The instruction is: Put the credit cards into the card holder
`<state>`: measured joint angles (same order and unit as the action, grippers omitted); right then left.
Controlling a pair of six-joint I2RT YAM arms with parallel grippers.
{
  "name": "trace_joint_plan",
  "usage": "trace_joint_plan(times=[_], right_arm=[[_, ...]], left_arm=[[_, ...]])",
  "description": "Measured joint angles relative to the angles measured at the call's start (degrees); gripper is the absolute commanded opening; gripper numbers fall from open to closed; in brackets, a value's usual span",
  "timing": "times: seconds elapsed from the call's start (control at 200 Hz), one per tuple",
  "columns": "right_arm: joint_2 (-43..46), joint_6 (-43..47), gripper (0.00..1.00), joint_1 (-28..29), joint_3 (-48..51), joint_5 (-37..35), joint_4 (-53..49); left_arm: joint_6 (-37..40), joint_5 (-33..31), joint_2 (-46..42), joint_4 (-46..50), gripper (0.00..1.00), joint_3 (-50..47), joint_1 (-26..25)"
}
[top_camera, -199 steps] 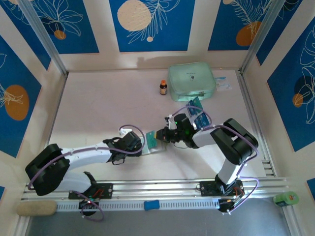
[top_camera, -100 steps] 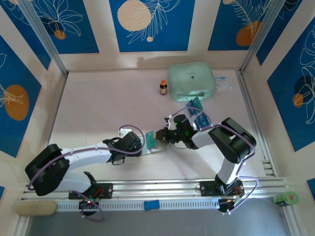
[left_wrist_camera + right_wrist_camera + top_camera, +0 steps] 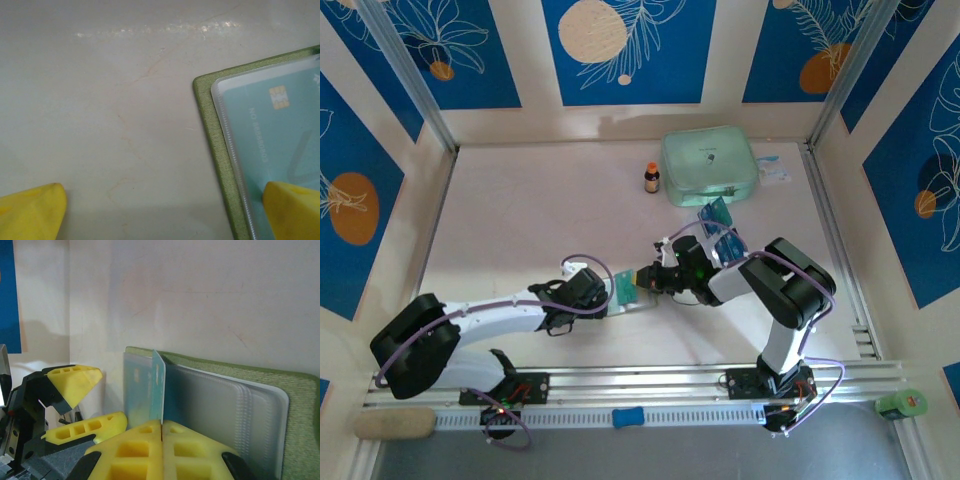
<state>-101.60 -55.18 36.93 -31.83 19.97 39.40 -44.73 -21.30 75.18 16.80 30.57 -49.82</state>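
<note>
The olive-green card holder (image 3: 623, 291) lies open on the table between both grippers. In the left wrist view its clear pocket (image 3: 235, 150) has a teal credit card (image 3: 272, 135) inside. My left gripper (image 3: 160, 215) is open, one yellow fingertip (image 3: 292, 207) over the holder's edge, the other on bare table. My right gripper (image 3: 162, 427) is shut on another teal credit card (image 3: 159, 385), held on edge with its far end at the holder's (image 3: 295, 385) clear pockets. More credit cards (image 3: 718, 226) sit behind the right arm.
A mint-green zip case (image 3: 709, 165) stands at the back, with a small brown bottle (image 3: 652, 178) to its left. The spare cards rest in a clear tray (image 3: 730, 242). A green object (image 3: 901, 404) lies beyond the front rail at the right.
My right arm has shifted slightly left, bringing its held card closer over the holder. The left arm has stayed put and open.
</note>
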Motion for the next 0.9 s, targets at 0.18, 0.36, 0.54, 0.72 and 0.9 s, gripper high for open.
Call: trace_joint_plan(times=[0.18, 0.36, 0.54, 0.72, 0.9], right_arm=[[0.00, -0.31, 0.00, 0.35, 0.28, 0.04, 0.39], [0.00, -0.42, 0.00, 0.37, 1.33, 0.44, 0.59], [0.02, -0.42, 0.00, 0.48, 2.14, 0.66, 1.40], [0.02, -0.42, 0.00, 0.48, 2.34, 0.96, 1.53], [0.02, -0.42, 0.00, 0.48, 2.25, 1.14, 1.36]], left_arm=[[0.00, 0.02, -0.13, 0.07, 1.00, -0.15, 0.00], [0.00, 0.00, -0.50, 0.17, 1.00, -0.28, 0.00], [0.02, -0.02, -0.55, 0.22, 1.00, -0.33, 0.00], [0.02, -0.04, -0.55, 0.20, 1.00, -0.33, 0.00], [0.02, -0.13, -0.55, 0.20, 1.00, -0.33, 0.00]])
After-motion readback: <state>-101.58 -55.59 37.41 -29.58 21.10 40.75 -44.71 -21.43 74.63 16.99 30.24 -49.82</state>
